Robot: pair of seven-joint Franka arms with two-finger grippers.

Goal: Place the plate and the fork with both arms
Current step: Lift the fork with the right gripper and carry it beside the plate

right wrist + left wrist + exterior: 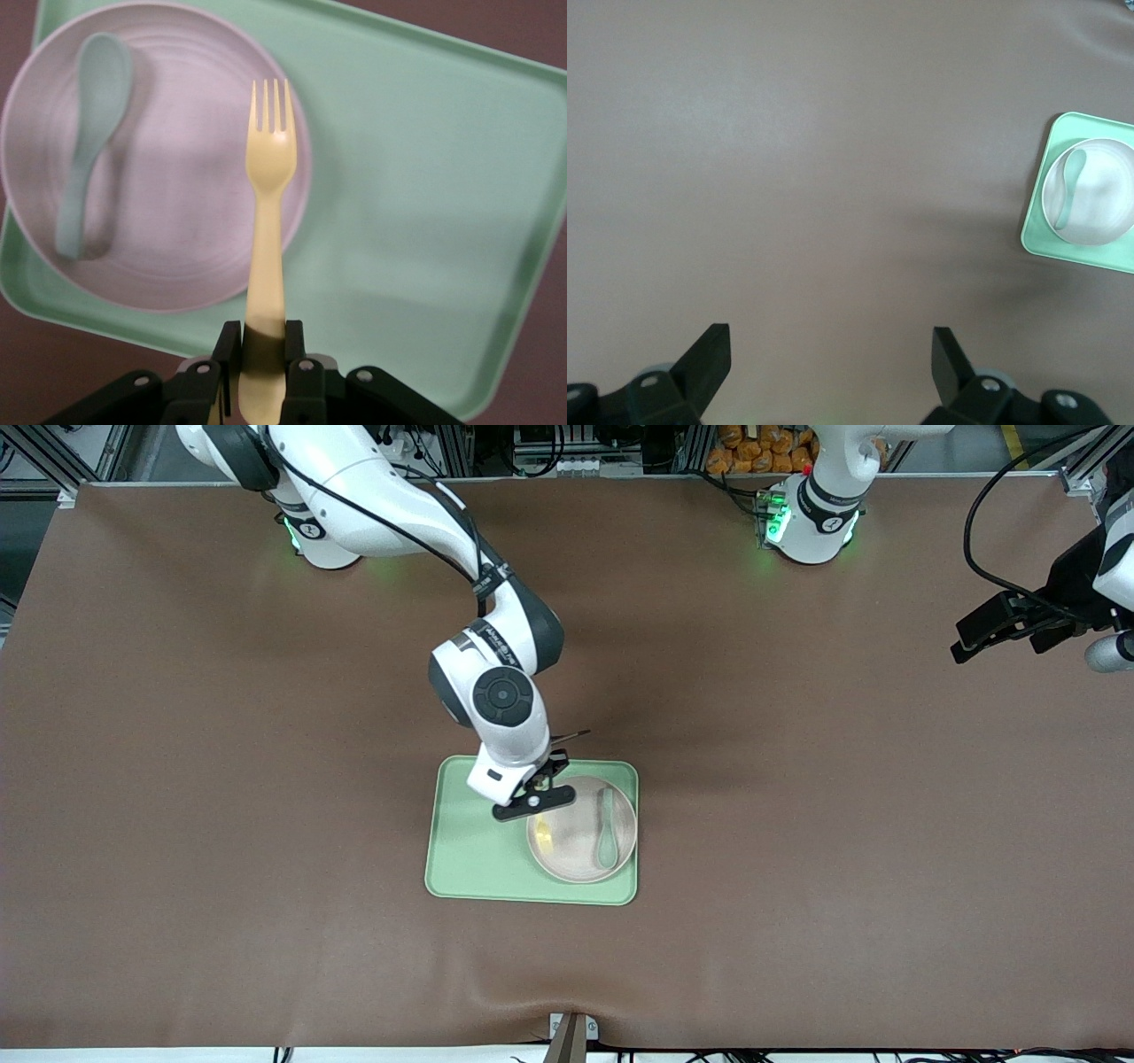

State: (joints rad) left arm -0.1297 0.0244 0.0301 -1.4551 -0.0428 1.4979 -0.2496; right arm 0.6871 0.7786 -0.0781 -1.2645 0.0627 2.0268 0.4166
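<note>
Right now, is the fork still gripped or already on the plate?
Gripped: the right gripper pinches the fork by its handle, over the plate.

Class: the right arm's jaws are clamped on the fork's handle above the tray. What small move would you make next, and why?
Probably lower the right gripper a little and open it. The fork hangs with its tines over the plate, which sits on the tray with the spoon already in it. The left gripper waits open over bare table.
</note>
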